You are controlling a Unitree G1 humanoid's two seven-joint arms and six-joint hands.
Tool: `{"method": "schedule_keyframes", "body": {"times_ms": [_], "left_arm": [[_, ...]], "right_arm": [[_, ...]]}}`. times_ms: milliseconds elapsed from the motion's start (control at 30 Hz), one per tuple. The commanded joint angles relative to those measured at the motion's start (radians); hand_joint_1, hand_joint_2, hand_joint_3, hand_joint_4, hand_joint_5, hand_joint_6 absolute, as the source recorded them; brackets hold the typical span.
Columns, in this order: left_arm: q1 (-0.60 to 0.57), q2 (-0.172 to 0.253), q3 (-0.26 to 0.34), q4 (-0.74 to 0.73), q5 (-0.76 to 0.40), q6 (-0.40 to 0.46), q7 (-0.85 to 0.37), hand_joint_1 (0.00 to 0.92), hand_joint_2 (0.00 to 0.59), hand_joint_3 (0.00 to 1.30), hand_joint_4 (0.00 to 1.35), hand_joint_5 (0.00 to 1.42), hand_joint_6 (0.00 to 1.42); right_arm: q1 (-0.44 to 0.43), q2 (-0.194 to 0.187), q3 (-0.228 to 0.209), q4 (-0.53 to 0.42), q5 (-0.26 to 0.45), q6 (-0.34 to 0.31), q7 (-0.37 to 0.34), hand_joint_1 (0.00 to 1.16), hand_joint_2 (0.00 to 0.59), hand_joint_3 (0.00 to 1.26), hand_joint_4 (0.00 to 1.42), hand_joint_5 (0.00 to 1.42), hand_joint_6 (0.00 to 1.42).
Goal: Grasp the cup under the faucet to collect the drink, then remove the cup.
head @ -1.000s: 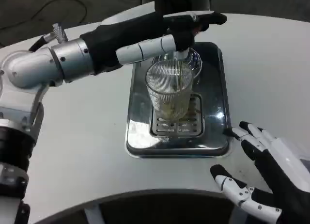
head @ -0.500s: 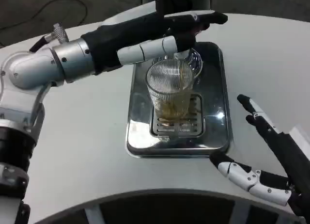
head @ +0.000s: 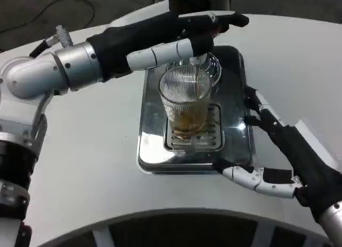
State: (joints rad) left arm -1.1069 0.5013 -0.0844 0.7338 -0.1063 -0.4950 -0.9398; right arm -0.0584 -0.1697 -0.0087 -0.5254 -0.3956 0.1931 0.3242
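Two hands flank the work: the left hand (head: 176,36) reaches over the faucet (head: 200,57) with fingers pressed on its top, the ribbed cup (head: 186,100) stands on the tray's (head: 155,151) grate holding amber drink, and the right hand (head: 278,151) hovers beside the tray, open and empty.

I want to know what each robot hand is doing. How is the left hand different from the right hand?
The left hand reaches high over the cup, up at the faucet; the right hand sits low beside the metal tray. The left hand's fingers lie close together, while the right hand is open with its thumb wide apart from its fingers, holding nothing. The cup stands on the tray between them, and neither hand holds it yet.
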Motion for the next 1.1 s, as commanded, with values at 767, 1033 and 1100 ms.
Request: {"method": "schedule_keyframes", "body": {"times_ms": [767, 1033, 1100], "left_arm": [[0.026, 0.021, 0.013, -0.006, 0.019, 0.002, -0.026, 0.0, 0.108, 0.14, 0.03, 0.04, 0.0], [0.02, 0.026, 0.017, -0.005, 0.02, 0.005, -0.027, 0.0, 0.11, 0.14, 0.03, 0.04, 0.0], [0.02, 0.027, 0.017, -0.006, 0.02, 0.005, -0.027, 0.0, 0.111, 0.14, 0.03, 0.04, 0.0]], "right_arm": [[-0.279, -0.015, 0.061, 0.419, 0.103, -0.165, -0.198, 0.78, 0.216, 0.02, 0.08, 0.16, 0.06], [-0.35, -0.011, 0.075, 0.512, 0.109, -0.196, -0.232, 0.8, 0.211, 0.02, 0.09, 0.17, 0.07], [-0.364, -0.01, 0.078, 0.532, 0.111, -0.202, -0.237, 0.81, 0.213, 0.03, 0.1, 0.18, 0.08]]}}
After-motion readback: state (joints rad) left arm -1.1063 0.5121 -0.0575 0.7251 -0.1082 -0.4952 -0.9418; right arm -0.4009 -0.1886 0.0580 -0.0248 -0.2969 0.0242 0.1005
